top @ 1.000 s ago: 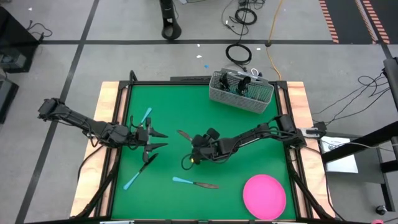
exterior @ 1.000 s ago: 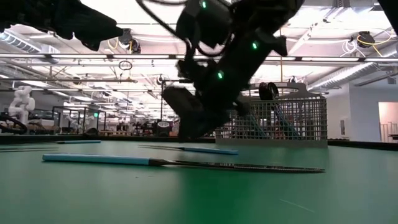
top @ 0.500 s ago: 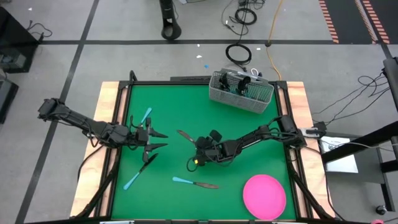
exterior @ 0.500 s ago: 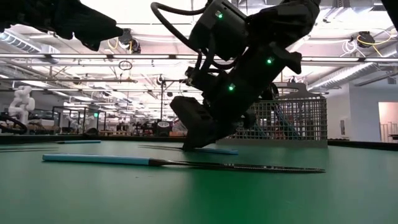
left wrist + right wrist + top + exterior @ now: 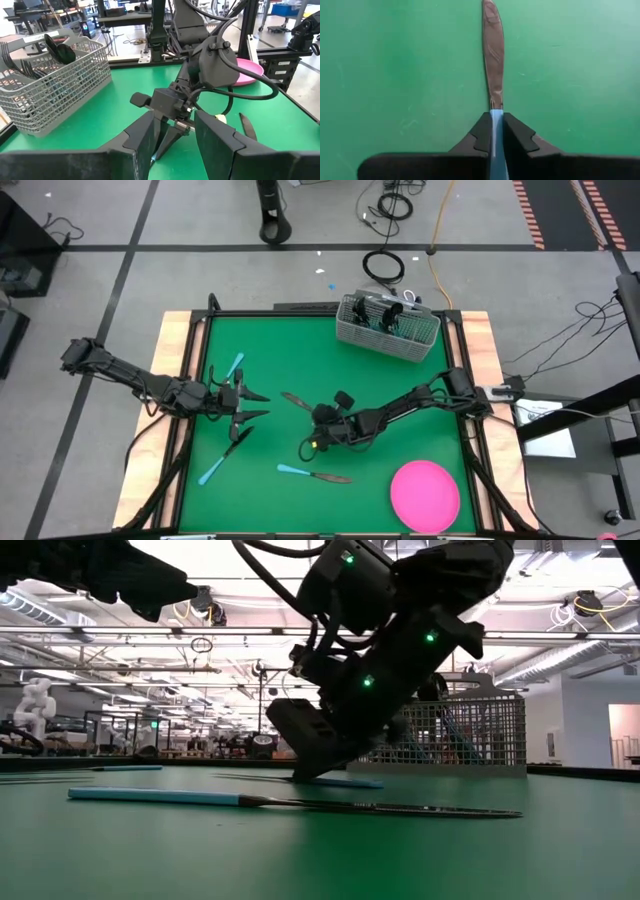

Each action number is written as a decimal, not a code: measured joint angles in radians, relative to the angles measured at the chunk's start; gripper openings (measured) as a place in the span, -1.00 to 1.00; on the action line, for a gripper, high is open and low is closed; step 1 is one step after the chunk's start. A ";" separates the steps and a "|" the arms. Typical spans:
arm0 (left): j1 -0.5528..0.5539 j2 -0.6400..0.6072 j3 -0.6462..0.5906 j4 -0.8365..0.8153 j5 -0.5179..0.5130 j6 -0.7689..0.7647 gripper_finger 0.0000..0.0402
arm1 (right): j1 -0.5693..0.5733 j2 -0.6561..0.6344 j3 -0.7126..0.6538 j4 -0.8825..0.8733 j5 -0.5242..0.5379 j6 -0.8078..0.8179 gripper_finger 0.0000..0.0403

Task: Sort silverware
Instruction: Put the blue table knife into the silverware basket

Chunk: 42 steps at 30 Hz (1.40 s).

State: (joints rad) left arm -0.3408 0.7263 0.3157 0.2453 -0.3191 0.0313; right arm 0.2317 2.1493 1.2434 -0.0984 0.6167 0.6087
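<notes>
Right hand (image 5: 496, 131) is pinched shut on the light blue handle of a dark-bladed knife (image 5: 493, 55), lying flat mid green worktop (image 5: 400, 395). Left hand (image 5: 250, 406) hovers spread open, empty, at the left. Grey wire-mesh caddy (image 5: 388, 328) sits at the back, right of centre.

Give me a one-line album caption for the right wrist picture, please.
The right gripper pinches a knife by its light blue handle, dark blade lying flat on the green table.

4 utensils (image 5: 315, 475), 1 caddy (image 5: 388, 327), 1 plate (image 5: 425, 495)
</notes>
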 joint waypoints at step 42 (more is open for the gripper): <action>0.000 0.007 0.000 0.001 0.000 0.000 -0.29 | -0.080 -0.017 0.040 0.049 -0.103 -0.090 -0.28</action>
State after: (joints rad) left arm -0.3408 0.7334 0.3157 0.2463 -0.3191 0.0315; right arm 0.1517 2.1320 1.2831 -0.0496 0.5133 0.5190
